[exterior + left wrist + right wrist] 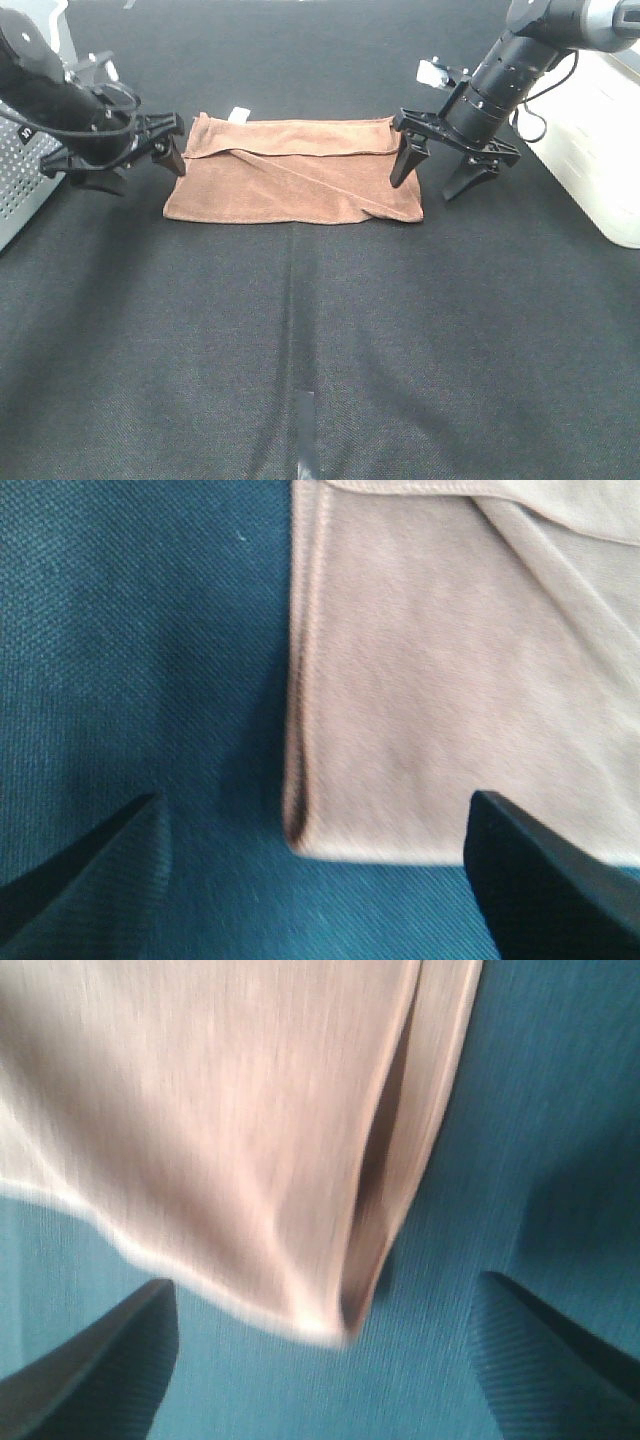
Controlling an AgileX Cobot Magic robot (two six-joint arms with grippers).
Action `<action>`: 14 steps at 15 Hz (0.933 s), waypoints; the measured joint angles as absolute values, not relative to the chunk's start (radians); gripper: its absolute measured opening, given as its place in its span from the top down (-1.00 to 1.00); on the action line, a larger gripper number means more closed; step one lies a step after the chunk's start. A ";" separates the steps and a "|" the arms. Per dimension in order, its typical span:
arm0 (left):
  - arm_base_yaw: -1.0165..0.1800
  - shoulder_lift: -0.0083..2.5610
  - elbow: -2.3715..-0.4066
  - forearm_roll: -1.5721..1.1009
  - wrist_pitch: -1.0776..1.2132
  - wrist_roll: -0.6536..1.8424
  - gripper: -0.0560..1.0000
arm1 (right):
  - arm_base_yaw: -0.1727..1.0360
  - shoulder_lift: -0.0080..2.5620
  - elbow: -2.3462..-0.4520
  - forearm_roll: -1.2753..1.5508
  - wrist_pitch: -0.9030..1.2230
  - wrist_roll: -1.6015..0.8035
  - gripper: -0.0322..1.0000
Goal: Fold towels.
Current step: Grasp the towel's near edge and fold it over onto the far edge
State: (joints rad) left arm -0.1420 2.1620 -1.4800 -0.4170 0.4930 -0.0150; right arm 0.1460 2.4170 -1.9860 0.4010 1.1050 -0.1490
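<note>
The reddish-brown towel [295, 170] lies folded over on the dark table cover, its upper layer slanting across the lower one. A small white tag [238, 113] sticks out at its far edge. My left gripper [140, 165] hovers open at the towel's left edge. In the left wrist view the towel's corner [400, 730] lies between the spread fingers of the left gripper [312, 810]. My right gripper [421, 190] stands open over the towel's right edge, one finger [403, 165] above the cloth and the other off it. In the blurred right wrist view the right gripper [325, 1290] frames the towel's folded corner [250, 1160].
A white box [600, 150] stands at the right edge, close to the right arm. A grey perforated panel [15, 190] stands at the far left. A strip of tape [305, 420] runs along the table cover's seam at the front.
</note>
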 joint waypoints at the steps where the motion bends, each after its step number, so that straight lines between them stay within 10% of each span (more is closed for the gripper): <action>1: -0.142 2.200 -1.498 -0.435 0.493 -0.014 -0.55 | 0.146 2.417 -1.986 0.401 1.078 -0.152 -0.53; 11: -0.153 2.295 -1.541 -0.614 0.513 0.116 -0.37 | 0.146 2.478 -1.984 0.494 1.018 -0.202 -0.47; 14: -0.153 2.305 -1.542 -0.626 0.531 0.158 0.33 | 0.146 2.487 -1.984 0.477 1.023 -0.193 0.04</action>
State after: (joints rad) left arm -0.1530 2.3050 -1.5420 -0.6260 0.5310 0.1580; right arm 0.1460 2.4870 -1.9840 0.4770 1.0230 -0.1930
